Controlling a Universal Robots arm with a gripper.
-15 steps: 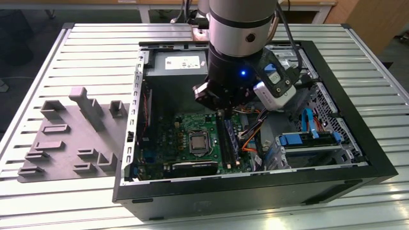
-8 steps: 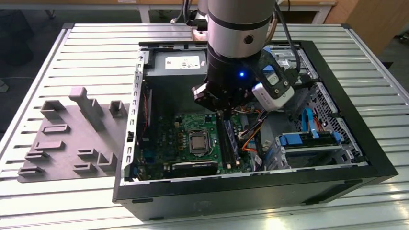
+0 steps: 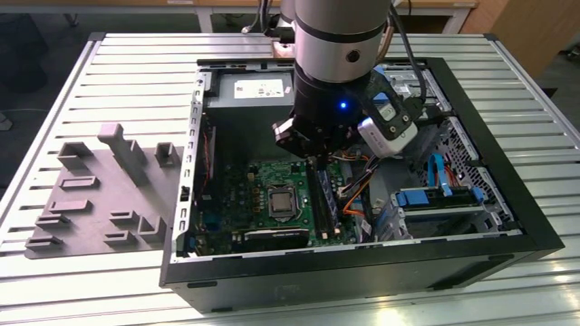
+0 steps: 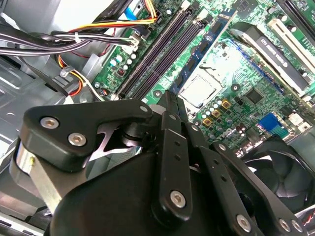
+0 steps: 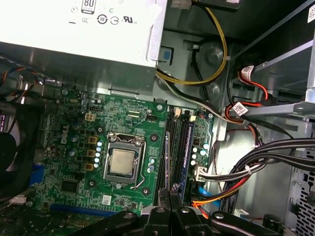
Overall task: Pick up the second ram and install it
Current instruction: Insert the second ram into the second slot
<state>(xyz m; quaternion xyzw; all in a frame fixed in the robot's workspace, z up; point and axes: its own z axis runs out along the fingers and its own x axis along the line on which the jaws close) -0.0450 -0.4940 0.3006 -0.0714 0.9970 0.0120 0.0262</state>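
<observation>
Centre-frame in the exterior view, the black-fingered gripper (image 3: 313, 160) is clamped on the second ram (image 3: 318, 198), a long thin blue circuit-board stick. It stands on edge over the green motherboard (image 3: 263, 193), its long axis pointing down-frame. The first wrist view shows only its edge (image 5: 167, 162) beside the long black slots (image 5: 173, 147). The second wrist view shows its blue face (image 4: 211, 39).

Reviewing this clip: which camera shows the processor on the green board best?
The first wrist view: the processor faces the camera nearly square-on, with nothing in front of it. The second wrist view shows it at a slant. The exterior view shows it from farther off, inside the open case.
</observation>
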